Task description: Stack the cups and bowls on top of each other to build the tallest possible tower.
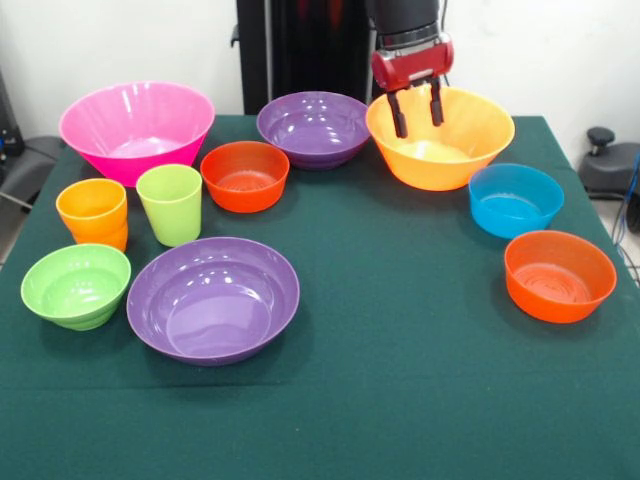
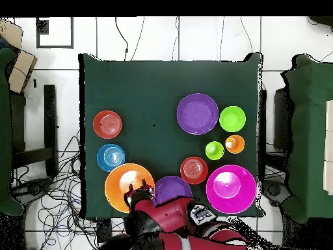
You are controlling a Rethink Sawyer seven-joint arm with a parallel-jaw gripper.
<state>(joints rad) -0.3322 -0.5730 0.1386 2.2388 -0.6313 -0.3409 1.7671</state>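
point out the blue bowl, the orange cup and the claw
blue bowl (image 1: 515, 200), front view, inner floor
orange cup (image 1: 92, 212), front view, outer wall
claw (image 1: 417, 106), front view, gap between open fingertips

The front camera looks across the desk (image 1: 400, 400) toward the robot's pedestal, fairly close. The overhead camera looks straight down from higher up. Both share the whole desk (image 2: 156, 84).

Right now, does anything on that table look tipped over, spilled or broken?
Nothing stands out. Every bowl and both cups sit upright and apart on the green table, all empty. The gripper hangs open over the yellow-orange bowl; nothing is stacked yet.
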